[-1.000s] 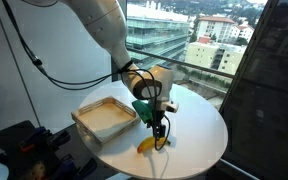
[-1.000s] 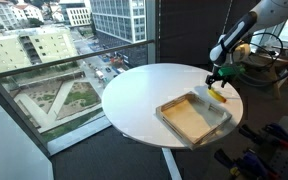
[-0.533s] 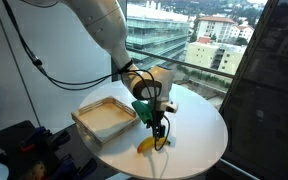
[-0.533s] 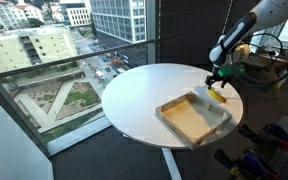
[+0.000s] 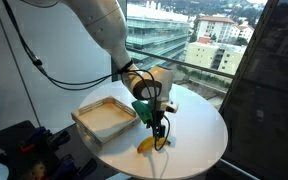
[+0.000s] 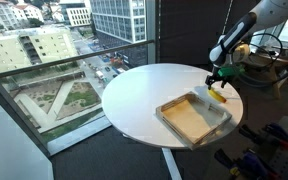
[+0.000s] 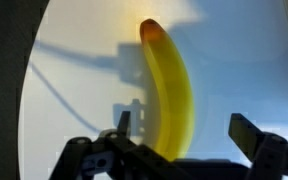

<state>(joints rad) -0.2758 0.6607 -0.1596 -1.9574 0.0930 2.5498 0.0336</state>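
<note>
Left to right: tray (image 5: 106, 117) on the left, then the gripper (image 5: 159, 131) hanging jaws wide apart right over the banana (image 5: 146, 145), which lies flat near the table's (image 5: 199, 125) near edge, so nothing's grabbed yet.

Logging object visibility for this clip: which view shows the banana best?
The wrist view: the banana fills the frame, most of its length clear beneath the open gripper. In both exterior views it is only a small yellow patch below the gripper.

Arm (image 5: 109, 35) angled down, jaws wide apart
</note>
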